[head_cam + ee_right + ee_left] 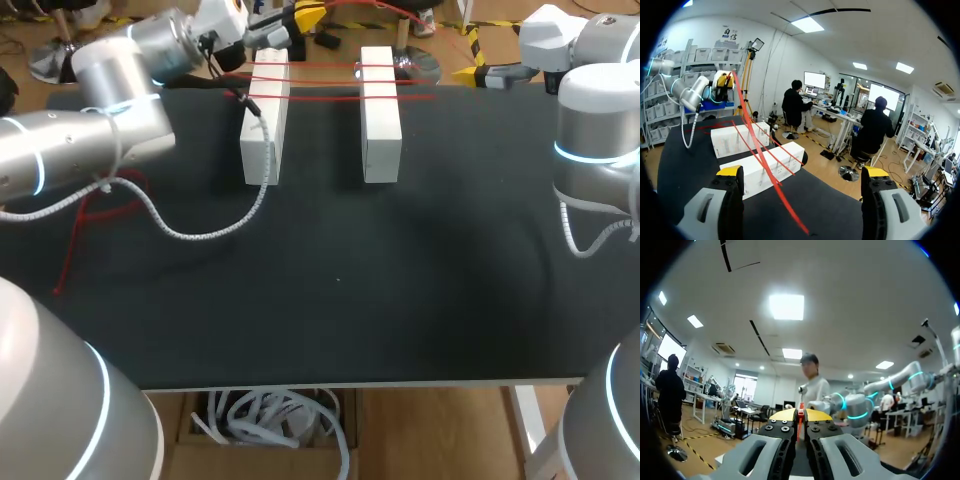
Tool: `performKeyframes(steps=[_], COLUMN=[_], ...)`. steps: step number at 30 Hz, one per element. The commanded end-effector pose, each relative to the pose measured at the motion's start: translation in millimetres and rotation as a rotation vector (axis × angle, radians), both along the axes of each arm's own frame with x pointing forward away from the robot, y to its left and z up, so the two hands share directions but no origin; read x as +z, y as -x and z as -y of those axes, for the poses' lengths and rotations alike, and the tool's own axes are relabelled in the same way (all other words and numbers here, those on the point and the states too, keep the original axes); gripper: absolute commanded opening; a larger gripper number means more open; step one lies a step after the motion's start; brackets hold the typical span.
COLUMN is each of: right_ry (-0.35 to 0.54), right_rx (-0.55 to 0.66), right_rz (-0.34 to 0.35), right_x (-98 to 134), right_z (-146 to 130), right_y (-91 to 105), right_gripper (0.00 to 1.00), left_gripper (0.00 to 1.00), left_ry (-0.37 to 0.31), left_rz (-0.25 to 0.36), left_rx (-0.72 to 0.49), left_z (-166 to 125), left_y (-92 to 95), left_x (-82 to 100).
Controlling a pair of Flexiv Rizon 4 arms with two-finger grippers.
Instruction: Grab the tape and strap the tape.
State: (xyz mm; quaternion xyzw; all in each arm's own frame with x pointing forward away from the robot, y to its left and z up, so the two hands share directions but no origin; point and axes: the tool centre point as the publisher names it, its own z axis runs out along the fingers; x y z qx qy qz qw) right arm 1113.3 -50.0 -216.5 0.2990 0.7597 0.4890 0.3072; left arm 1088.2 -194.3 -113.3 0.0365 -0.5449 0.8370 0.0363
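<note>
Head view: a black table [330, 300] carries 2 white pieces standing side by side on its far half, the left block [265, 120] and the right block [381, 120]. Red tape [320, 82] runs across the tops of both in 3 lines near their far ends. More of it lies loose on the cloth under my left arm. The left gripper [303, 17] is past the far edge, just beyond the left block. The right gripper [478, 72] is at the far right, level with the strapped ends and apart from the right block. A white cable [200, 235] trails from the left arm over the table.

Left wrist view: the left gripper [800, 415] has its yellow tips pressed together, with a thin strip of red tape [800, 426] pinched between them. Neither the table nor the blocks show here.

Right wrist view: the right gripper [802, 172] is spread wide and holds nothing. The tape [772, 182] runs from the left gripper [724, 82] down over the blocks and passes through the gap between the spread fingers, touching neither. The right block [790, 156] lies just ahead of the fingers, and the left block [735, 140] is beyond it.
</note>
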Motion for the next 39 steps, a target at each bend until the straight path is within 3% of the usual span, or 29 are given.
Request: performKeyframes(steps=[1, 5, 39], right_ry=[0.002, 0.002, 0.002], right_rx=[0.000, 0.000, 0.000], right_rz=[-0.002, -0.002, -0.002], right_x=[0.4, 0.4, 0.4], right_z=[0.0, 0.0, 0.0], right_y=[-0.3, -0.3, -0.3], right_gripper=[1.00, 1.00, 1.00], left_gripper=[0.00, 0.00, 0.00], left_ry=[0.024, 0.056, 0.047], left_rz=[0.001, -0.005, 0.029], left_rx=[-0.001, -0.003, -0.016], left_z=[2.8, 3.2, 3.7], left_y=[-0.6, -0.5, 1.0], left_x=[-4.7, -5.0, -4.1])
